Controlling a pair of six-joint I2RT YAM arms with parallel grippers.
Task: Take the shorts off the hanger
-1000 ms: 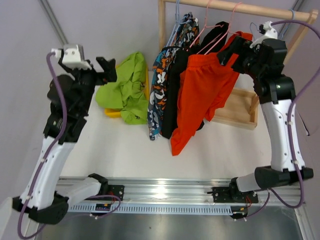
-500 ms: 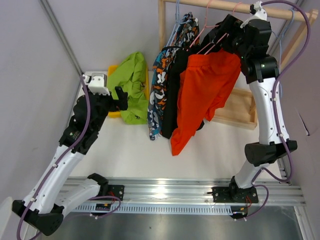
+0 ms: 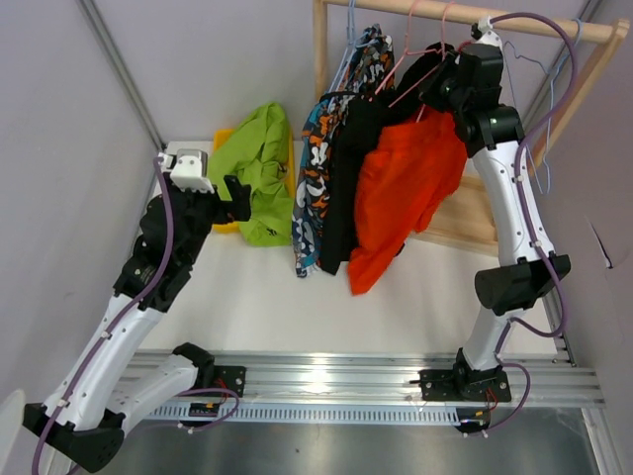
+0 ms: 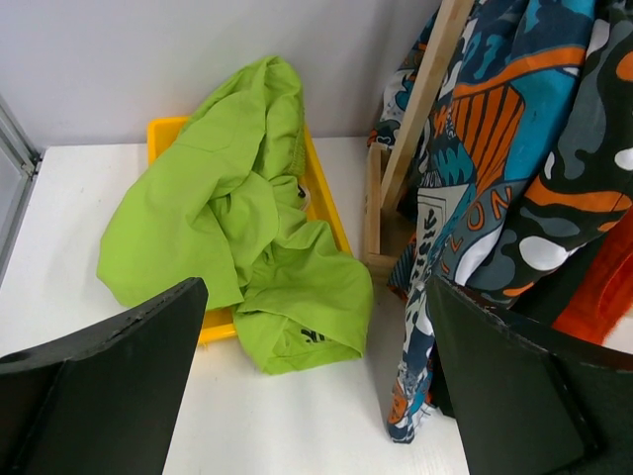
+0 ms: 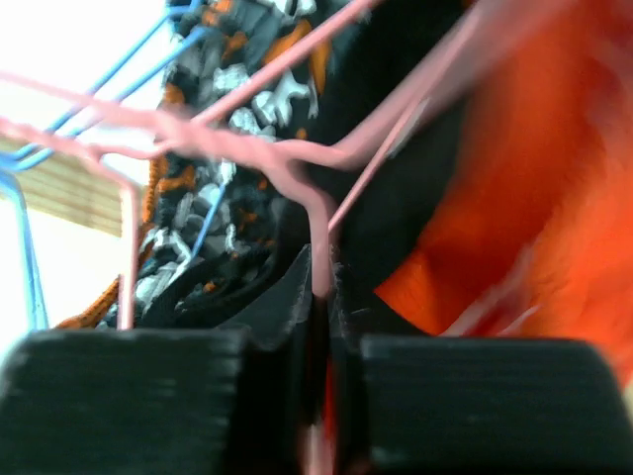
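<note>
Right gripper (image 5: 318,292) clamps a pink hanger (image 5: 318,233) by its wire above the orange-red shorts (image 3: 406,188) at the wooden rail (image 3: 475,18); left gripper (image 3: 235,198) waits, jaws apart. Lime green shorts (image 3: 252,168) already lie in the yellow bin (image 4: 168,129). The orange-red pair, black shorts (image 3: 346,188) and patterned pairs (image 3: 315,168) are yet to come off.

Ahead of my left claw (image 4: 316,297), a narrow strip of bare table (image 4: 297,435) runs between the green shorts (image 4: 247,228) spilling off the tray (image 4: 163,134) and the patterned shorts (image 4: 514,178) by the rack post (image 4: 420,109). My right claw (image 5: 318,336) has no side room: pink hanger (image 5: 321,237) wires, black shorts (image 5: 396,198) and orange shorts (image 5: 514,228) crowd it.
</note>
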